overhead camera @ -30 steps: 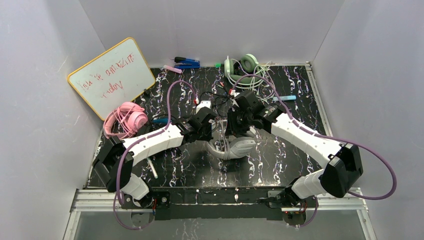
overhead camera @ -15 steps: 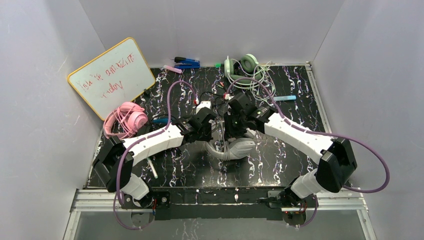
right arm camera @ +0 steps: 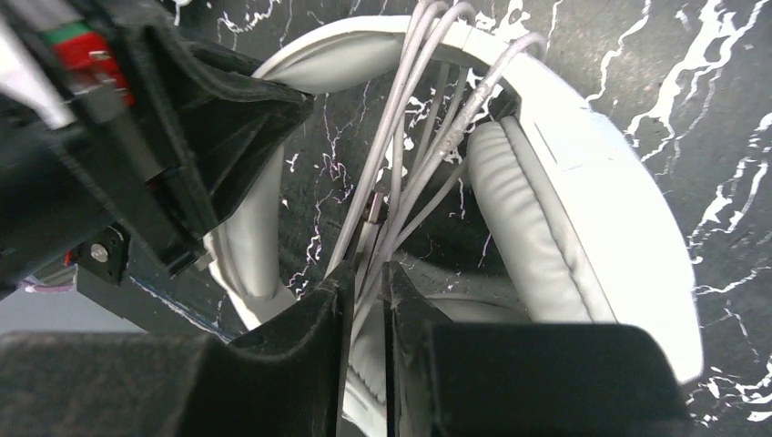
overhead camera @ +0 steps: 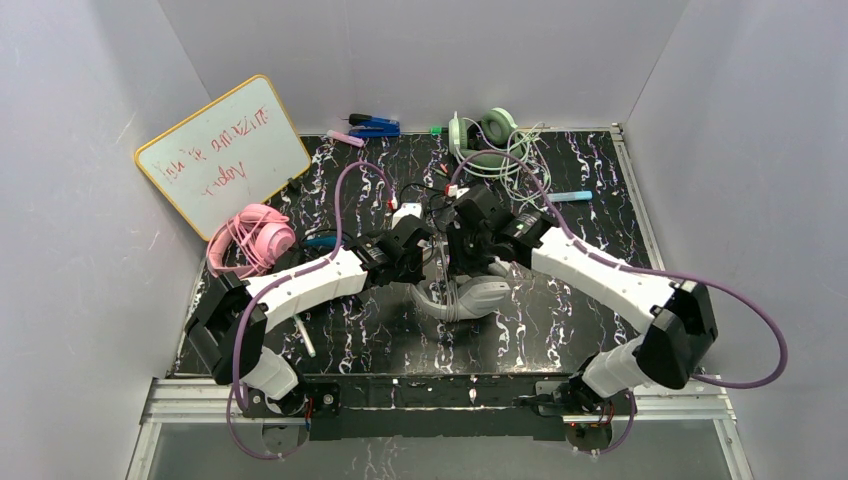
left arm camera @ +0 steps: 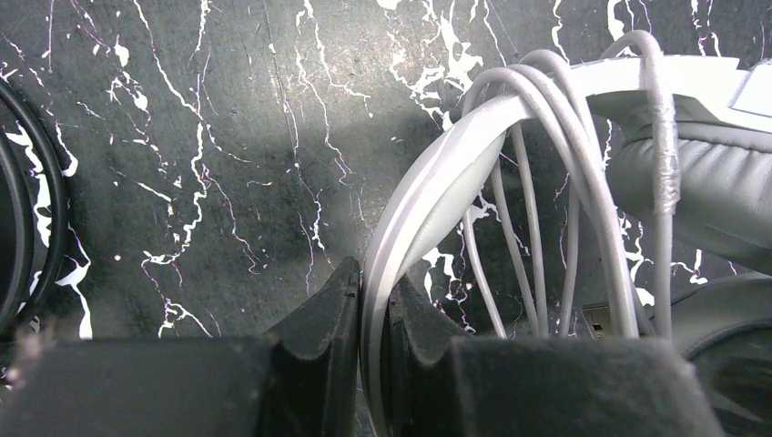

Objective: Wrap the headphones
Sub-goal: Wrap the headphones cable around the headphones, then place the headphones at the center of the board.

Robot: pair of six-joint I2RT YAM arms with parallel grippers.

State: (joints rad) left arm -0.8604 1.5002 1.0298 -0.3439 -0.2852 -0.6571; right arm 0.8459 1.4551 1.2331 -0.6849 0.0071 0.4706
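Note:
The white-grey headphones lie mid-table, with their grey cord looped several times over the headband. My left gripper is shut on the thin headband edge, also seen from above. Strands of the cord run between the fingers of my right gripper, which is slightly open just above the padded cup; from above it sits over the headset. Pink headphones lie at the left. A green-white headset with a tangled cord sits at the back.
A whiteboard leans on the left wall. A blue tool and a pink marker lie at the back edge, a light blue marker at the right. Black cords lie behind the grippers. A white pen lies near the left arm.
My right arm has shifted slightly left, its gripper still over the white-grey headset with the cord. The left arm and the headband it holds have not moved.

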